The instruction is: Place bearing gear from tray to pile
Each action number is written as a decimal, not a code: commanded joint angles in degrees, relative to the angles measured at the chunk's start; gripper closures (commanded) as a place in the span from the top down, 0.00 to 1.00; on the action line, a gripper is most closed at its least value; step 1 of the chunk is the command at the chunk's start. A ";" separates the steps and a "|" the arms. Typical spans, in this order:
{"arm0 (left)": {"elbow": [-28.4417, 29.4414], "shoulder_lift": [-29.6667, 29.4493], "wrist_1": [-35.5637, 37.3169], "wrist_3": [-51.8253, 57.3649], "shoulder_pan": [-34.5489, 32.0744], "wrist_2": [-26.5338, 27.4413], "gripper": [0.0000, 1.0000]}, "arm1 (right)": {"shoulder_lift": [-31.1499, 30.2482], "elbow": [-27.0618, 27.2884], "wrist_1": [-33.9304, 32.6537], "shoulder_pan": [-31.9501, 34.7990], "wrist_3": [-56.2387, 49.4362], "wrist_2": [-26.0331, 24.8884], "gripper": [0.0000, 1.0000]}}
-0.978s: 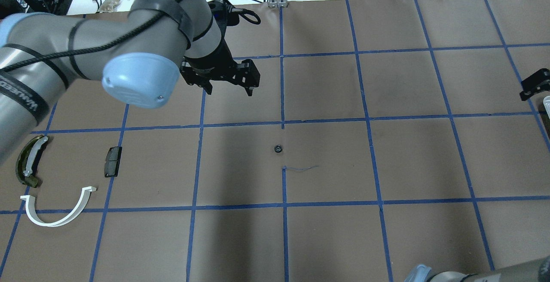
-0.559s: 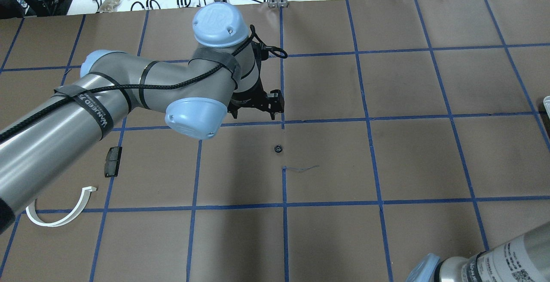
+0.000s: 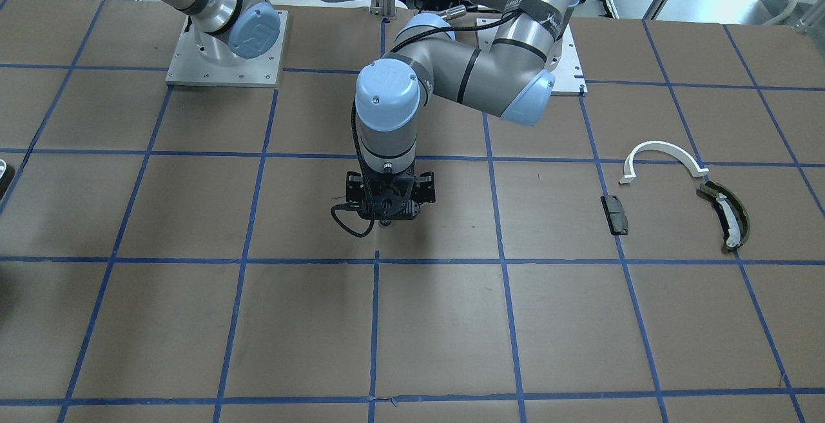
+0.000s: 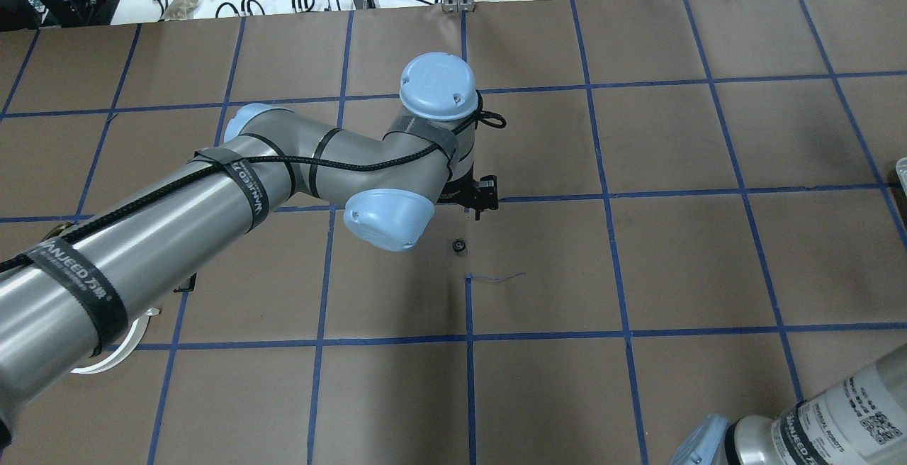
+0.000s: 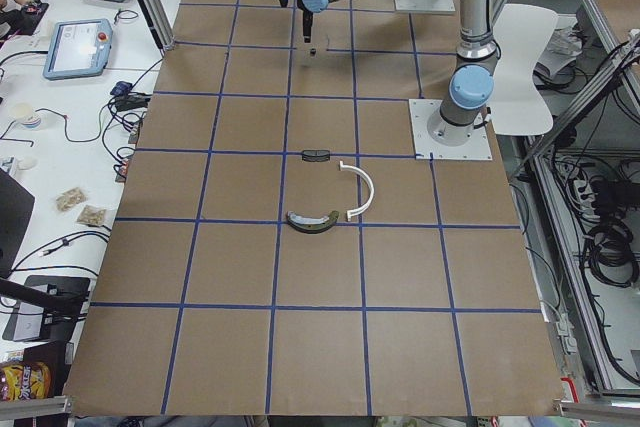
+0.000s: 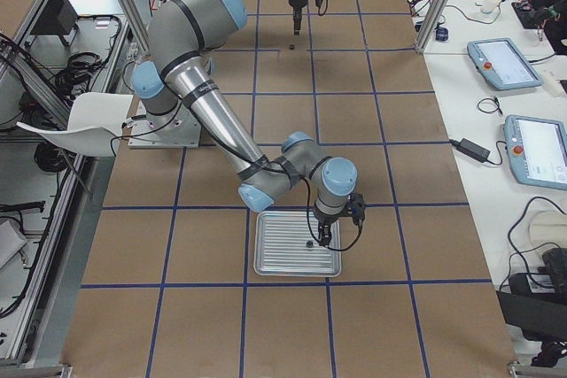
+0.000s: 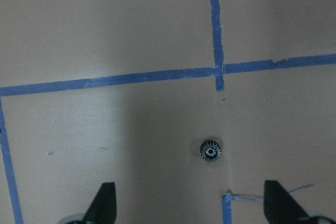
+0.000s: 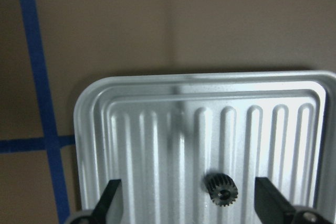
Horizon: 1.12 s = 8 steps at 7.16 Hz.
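Your left hand hangs over the middle of the brown paper-covered counter, its two fingers spread apart with nothing between them. A small dark toothed metal gear lies flat on the paper at about 1 o'clock from that gap in the left wrist view, near a crossing of the blue tape grid. The hand is above the gear and not touching it (from overhead it shows at 6 o'clock of the hand). The pile is well apart from there, out at 3 o'clock in the front-facing view. It is made up of a small dark grey rectangular block, a white half-ring arc and an olive-green curved shoe with a white strip, none of them touching. No gear lies among them.

Your right hand is over the silver ribbed metal tray, its fingers likewise apart and empty. A second toothed gear rests in the tray's grooves toward 2 o'clock of the gap.

I'd judge the first gear's move about half done: it is out of the tray but only mid-counter. You have yet to grip it with the left hand, carry it toward the pile and set it down beside the block. The gear in the tray hasn't begun its trip.
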 commanded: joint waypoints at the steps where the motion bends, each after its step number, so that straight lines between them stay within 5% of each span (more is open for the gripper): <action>1: -1.41 -3.10 2.45 -6.99 -1.84 -0.34 1.00 | 2.68 -0.36 -2.16 -1.56 -1.29 -0.86 0.86; 4: -2.12 -4.34 7.08 -4.20 -1.67 -0.25 0.91 | 2.78 0.17 -1.99 -1.74 -1.03 -1.91 0.76; 7: -6.52 -3.82 11.15 -2.81 0.86 -0.42 0.78 | 2.69 0.17 -1.37 -1.74 -1.30 -3.76 0.44; 8: -6.86 -4.25 11.24 -2.97 1.22 -0.43 0.76 | 2.69 0.17 -1.29 -1.74 -1.30 -3.76 0.16</action>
